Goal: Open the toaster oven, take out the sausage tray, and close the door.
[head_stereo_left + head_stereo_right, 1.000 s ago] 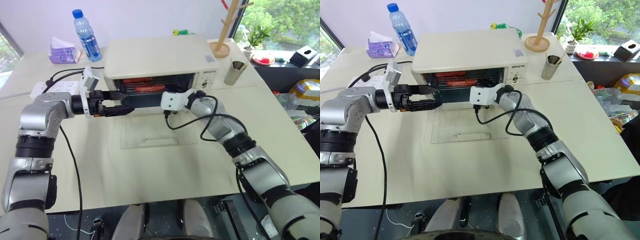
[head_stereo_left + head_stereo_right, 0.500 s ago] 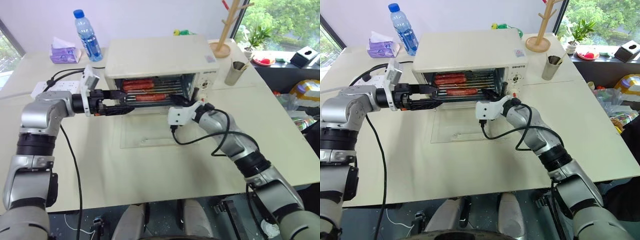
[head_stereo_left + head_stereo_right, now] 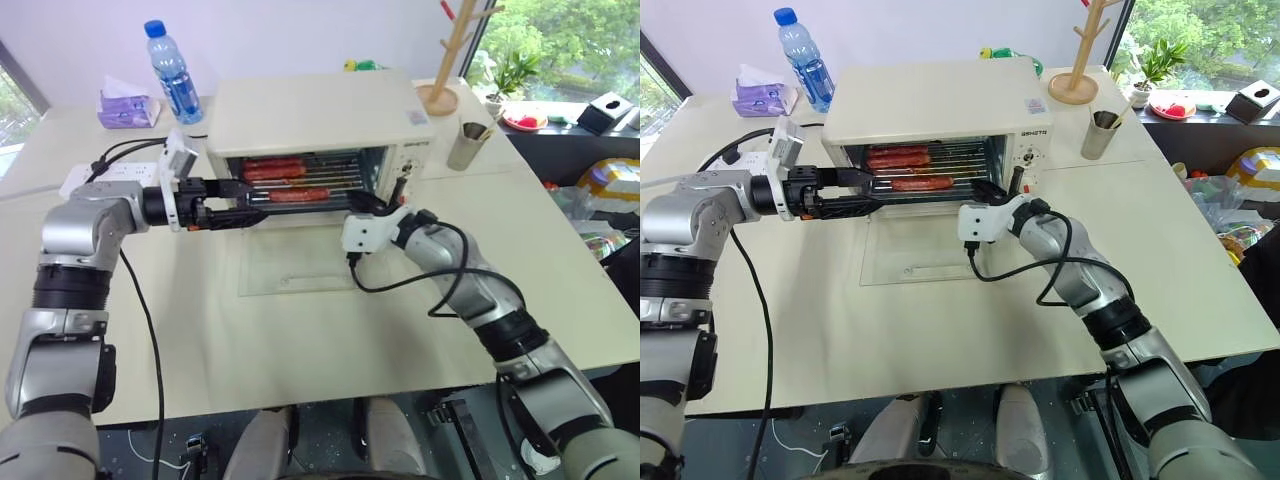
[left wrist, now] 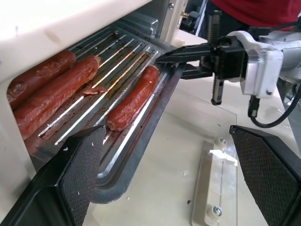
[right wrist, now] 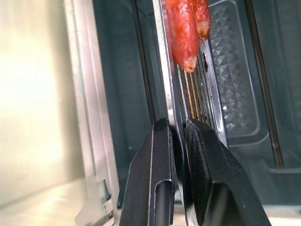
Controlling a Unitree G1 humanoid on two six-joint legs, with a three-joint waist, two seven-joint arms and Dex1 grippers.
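Note:
The cream-white toaster oven (image 3: 320,110) stands at the back of the table. Its glass door (image 3: 920,255) lies folded down flat on the tabletop. Inside, the silver sausage tray (image 4: 136,146) carries reddish-brown sausages (image 4: 134,96) on a wire rack, and its front edge sticks out of the opening. My right gripper (image 5: 176,125) is shut on the tray's rim at the front right corner (image 3: 360,203). At the left end of the opening my left gripper (image 3: 250,198) stands open with the tray's front edge between its fingers (image 4: 84,165), touching nothing.
Behind the oven on the left are a blue-capped water bottle (image 3: 173,70) and a tissue pack (image 3: 128,105). A white power strip (image 3: 100,178) lies beside my left arm. A wooden mug tree (image 3: 445,90) and a metal cup (image 3: 468,145) stand to the oven's right.
My right gripper has drawn back and to the right from the front of the opening, bringing the tray's front edge forward and uncovering the sausages. The left arm has stayed still.

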